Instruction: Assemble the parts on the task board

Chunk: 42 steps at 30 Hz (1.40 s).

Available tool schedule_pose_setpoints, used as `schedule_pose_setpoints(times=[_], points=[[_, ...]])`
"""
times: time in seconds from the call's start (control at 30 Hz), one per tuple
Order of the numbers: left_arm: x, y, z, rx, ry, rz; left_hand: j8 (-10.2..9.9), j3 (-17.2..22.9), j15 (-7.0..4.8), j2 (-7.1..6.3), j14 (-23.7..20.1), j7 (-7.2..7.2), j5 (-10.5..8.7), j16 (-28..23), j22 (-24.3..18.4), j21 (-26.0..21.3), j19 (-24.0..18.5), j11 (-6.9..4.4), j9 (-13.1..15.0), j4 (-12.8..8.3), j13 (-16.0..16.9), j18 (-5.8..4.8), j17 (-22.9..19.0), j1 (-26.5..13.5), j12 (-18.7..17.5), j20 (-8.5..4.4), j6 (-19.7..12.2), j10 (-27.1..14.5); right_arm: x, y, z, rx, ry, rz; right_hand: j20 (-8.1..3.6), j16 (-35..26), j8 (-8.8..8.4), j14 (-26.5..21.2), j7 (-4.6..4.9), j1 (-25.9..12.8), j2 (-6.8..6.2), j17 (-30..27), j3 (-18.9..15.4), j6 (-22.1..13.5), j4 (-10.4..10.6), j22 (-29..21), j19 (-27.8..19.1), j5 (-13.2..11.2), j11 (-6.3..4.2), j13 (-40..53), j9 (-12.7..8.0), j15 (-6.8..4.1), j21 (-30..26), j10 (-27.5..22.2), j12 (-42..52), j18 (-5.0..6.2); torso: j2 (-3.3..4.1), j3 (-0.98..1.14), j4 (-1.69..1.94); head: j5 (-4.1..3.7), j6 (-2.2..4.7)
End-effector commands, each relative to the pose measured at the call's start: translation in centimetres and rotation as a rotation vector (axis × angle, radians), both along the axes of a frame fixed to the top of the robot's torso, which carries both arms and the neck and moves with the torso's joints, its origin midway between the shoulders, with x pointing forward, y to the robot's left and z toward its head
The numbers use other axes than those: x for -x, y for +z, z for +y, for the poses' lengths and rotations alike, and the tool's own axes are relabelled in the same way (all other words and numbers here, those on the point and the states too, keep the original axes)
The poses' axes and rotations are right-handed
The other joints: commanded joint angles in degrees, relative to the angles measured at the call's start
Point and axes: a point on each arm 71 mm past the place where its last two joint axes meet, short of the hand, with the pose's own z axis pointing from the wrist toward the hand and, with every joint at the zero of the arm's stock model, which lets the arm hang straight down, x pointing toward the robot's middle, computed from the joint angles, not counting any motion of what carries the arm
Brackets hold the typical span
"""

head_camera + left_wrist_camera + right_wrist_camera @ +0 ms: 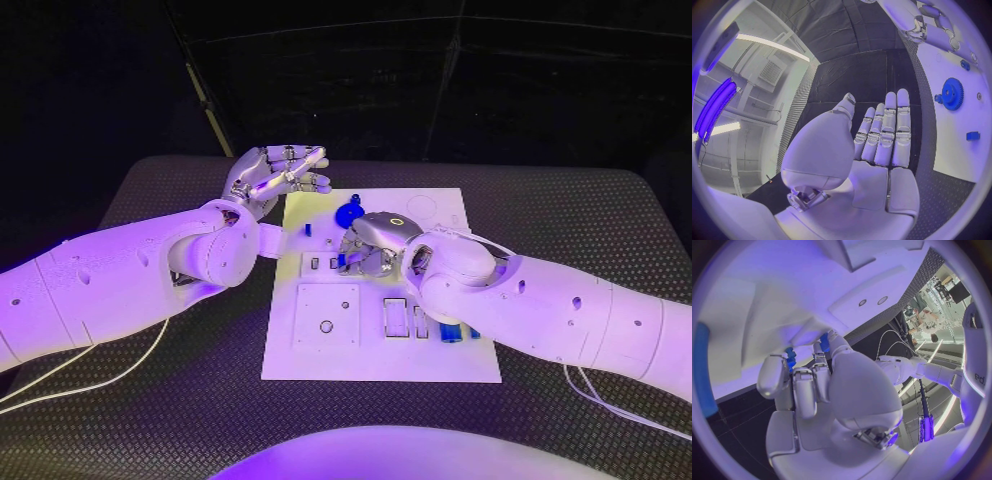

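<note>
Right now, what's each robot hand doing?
Left robot hand open, beside white task board. Right robot hand down on board; grip unclear. Round blue gear on board.

The right wrist view shows one legible mark: the letters "ed", cut off by the circle's rim, on a white arm (942, 375). Nothing on the task board (378, 350) or its parts is readable.
</note>
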Motion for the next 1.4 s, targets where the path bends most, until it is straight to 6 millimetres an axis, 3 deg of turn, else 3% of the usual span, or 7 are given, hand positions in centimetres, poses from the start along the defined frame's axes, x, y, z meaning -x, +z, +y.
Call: schedule_pose_setpoints(times=[0.03, 0.47, 0.97, 1.4], points=[[0.0, 0.2, -0.1, 0.004, -0.012, -0.010, -0.2, -0.1, 0.15, 0.19, -0.2, 0.11, 0.07, -0.2, -0.1, -0.2, 0.0, 0.14, -0.1, -0.2, -0.1, 0.18, 0.1, 0.3, -0.2, 0.05, 0.3, 0.4, 0.0, -0.8, -0.5, 0.062, -0.021, 0.019, -0.03, -0.2, -0.10, 5.4, -0.90, -0.3, -0.25, 12.6, 0.4, 0.8, 0.0, -0.1, -0.3, 0.3, -0.16, 1.0, -0.1, -0.28, -0.2, -0.4, -0.3, -0.17, 0.02, 0.00, 0.00, -0.03, 0.00], [0.0, 0.2, -0.1, 0.004, -0.012, -0.009, -0.2, -0.1, 0.15, 0.19, -0.2, 0.11, 0.07, -0.2, -0.1, -0.2, 0.0, 0.14, -0.1, -0.2, -0.1, 0.18, 0.1, 0.3, -0.2, 0.05, 0.3, 0.4, -0.1, -0.7, -0.7, 0.060, -0.034, 0.004, 0.12, -0.3, -0.37, 5.4, -0.62, -0.8, -0.84, 12.5, 0.4, 0.3, 0.1, -0.3, -0.5, 0.3, 0.06, 0.7, -0.2, -0.10, -0.3, -0.7, -0.7, -0.14, 0.04, -0.02, -0.01, -0.03, -0.06], [0.0, 0.1, -0.1, 0.004, -0.013, -0.008, -0.2, -0.1, 0.15, 0.19, -0.2, 0.11, 0.07, -0.2, -0.1, -0.2, 0.0, 0.14, -0.1, -0.2, -0.1, 0.18, 0.1, 0.3, -0.2, 0.05, 0.3, 0.4, 0.7, -0.2, -0.3, -0.020, -0.018, -0.034, 0.21, -0.1, -0.22, 5.5, -0.76, -0.6, -0.64, 13.0, 1.1, 0.7, -0.1, 0.4, 0.0, 1.2, 0.01, 1.3, -0.2, -0.07, 0.0, -0.3, -0.1, -0.25, 0.01, -0.01, -0.01, 0.06, -0.05], [0.0, 0.1, 0.0, 0.002, -0.012, -0.006, -0.3, -0.1, 0.16, 0.22, -0.2, 0.10, 0.07, -0.3, -0.1, -0.2, 0.0, 0.16, -0.1, -0.3, -0.1, 0.18, 0.1, 0.3, -0.3, 0.06, 0.3, 0.4, 1.8, 0.2, -1.0, 0.042, -0.036, -0.040, 0.20, 0.0, -0.16, 5.6, -0.85, -0.2, -0.36, 13.4, 1.9, 0.8, -0.3, 1.0, 0.4, 1.5, -0.08, 1.2, -0.1, -0.13, 0.2, -0.3, -0.2, -0.37, 0.00, -0.03, -0.06, 0.20, -0.06]])
